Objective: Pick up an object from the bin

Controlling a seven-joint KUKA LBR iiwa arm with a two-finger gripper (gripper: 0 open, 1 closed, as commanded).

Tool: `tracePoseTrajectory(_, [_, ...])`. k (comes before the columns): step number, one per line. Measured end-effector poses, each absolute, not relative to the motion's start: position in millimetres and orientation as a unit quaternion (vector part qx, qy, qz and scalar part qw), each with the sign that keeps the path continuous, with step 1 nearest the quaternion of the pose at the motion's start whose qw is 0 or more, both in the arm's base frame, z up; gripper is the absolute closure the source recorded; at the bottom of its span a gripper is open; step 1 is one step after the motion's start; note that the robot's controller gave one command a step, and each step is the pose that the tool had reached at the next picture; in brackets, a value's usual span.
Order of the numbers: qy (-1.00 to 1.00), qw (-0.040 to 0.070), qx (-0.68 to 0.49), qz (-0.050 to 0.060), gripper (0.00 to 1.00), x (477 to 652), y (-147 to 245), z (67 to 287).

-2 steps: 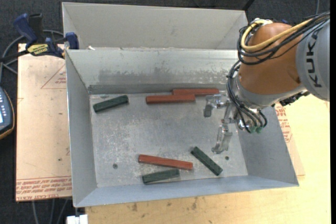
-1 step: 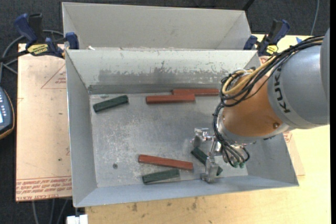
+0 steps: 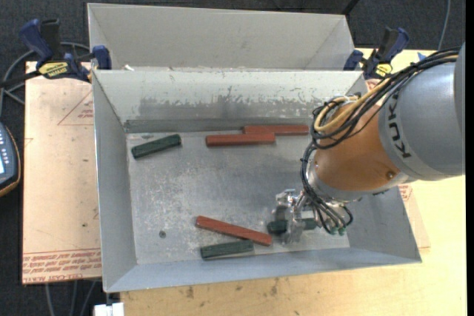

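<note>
The hand (image 3: 286,223) sits low in the front right part of the bin (image 3: 192,185), just at the right end of a slanted red-brown bar (image 3: 233,230) that lies flat on the floor. Whether the hand is apart or together cannot be told, since the wrist and its cables (image 3: 329,214) cover it from above. A small dark green bit shows at its tip, part of a loose bar.

The dark green bar at the fingers is the nearest candidate. It looks like a thin, stiff, light strip, probably wood or plastic, not fragile. Lying flat on smooth metal, it is likely to slide or spin if nudged at one end. A hold across its narrow width, closer to the middle than the end, should keep it from tipping.

The slanted red-brown bar lies just beside it, near the front wall, and could be caught along with it. A back green bar (image 3: 155,146) and two rear red-brown bars (image 3: 241,139) lie well apart near the back wall and obstruct nothing.
</note>
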State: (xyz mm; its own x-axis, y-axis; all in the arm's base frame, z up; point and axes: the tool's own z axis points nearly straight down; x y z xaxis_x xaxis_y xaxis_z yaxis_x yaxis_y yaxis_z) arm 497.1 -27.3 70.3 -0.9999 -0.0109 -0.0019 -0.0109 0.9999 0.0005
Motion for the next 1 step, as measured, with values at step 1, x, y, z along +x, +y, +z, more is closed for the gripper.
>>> tracePoseTrajectory(1, [1.000, 0.005, -0.031, 0.000, 1.00, 485.6, 0.6, 212.5])
